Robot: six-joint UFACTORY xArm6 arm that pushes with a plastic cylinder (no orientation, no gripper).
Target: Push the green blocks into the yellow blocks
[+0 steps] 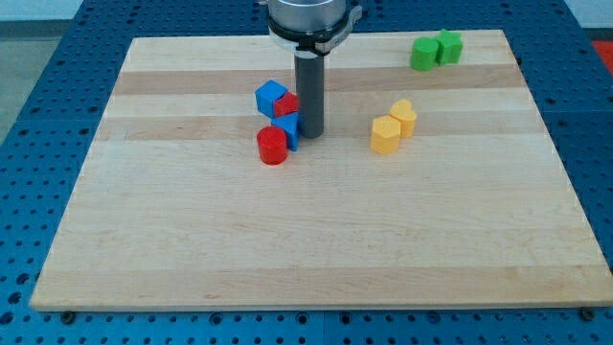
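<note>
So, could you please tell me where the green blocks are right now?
The green blocks sit touching as a pair near the board's top right corner in the camera view, above and right of the yellow blocks, far from my tip.

Two green blocks sit near the board's top right corner. Two yellow blocks, two blue blocks and two red blocks lie on pale striped wood.

1. The board was pale wood in glued strips, smooth and matt.
2. The rod looked like dark, matt metal or plastic; its collar was shinier metal.
3. The green blocks, yellow blocks, red cylinder and blue cube looked smooth and matt.
</note>
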